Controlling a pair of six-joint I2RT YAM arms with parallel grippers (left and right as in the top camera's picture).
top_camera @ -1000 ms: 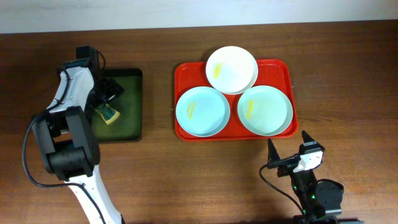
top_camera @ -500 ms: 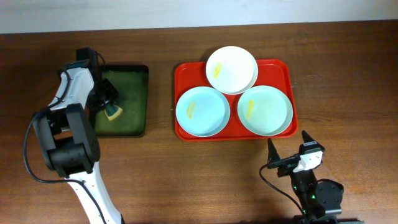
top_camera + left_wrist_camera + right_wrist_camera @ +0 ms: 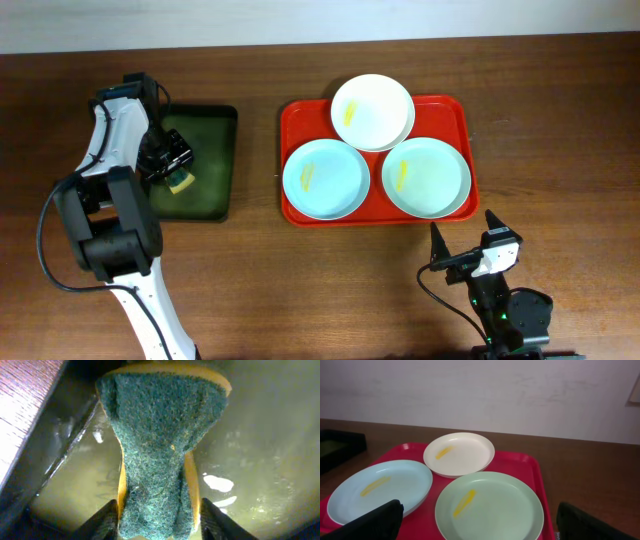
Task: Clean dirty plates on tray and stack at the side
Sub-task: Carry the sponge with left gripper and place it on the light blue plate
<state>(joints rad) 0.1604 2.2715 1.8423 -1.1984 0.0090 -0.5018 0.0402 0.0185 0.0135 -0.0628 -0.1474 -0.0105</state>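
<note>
Three dirty plates with yellow smears lie on the red tray (image 3: 300, 115): a white plate (image 3: 372, 112) at the back, a pale blue plate (image 3: 325, 178) front left and a pale green plate (image 3: 427, 177) front right. The right wrist view shows the white plate (image 3: 459, 453), blue plate (image 3: 380, 487), green plate (image 3: 490, 505) and tray (image 3: 525, 457). My left gripper (image 3: 172, 172) is shut on a yellow-green sponge (image 3: 181, 183) over the dark green tray (image 3: 215, 150). Its fingers (image 3: 157, 522) pinch the sponge (image 3: 160, 435). My right gripper (image 3: 461, 222) is open and empty just in front of the red tray, also seen from the wrist (image 3: 480, 530).
The dark green tray has a black rim and a wet floor (image 3: 260, 435); it sits left of the red tray with a strip of bare wood between them. It shows at the left edge of the right wrist view (image 3: 340, 442). A pale wall stands behind the table.
The dark green tray has slid a little to the right. My left gripper has shifted slightly with the sponge. The right arm and the plates have not moved.
</note>
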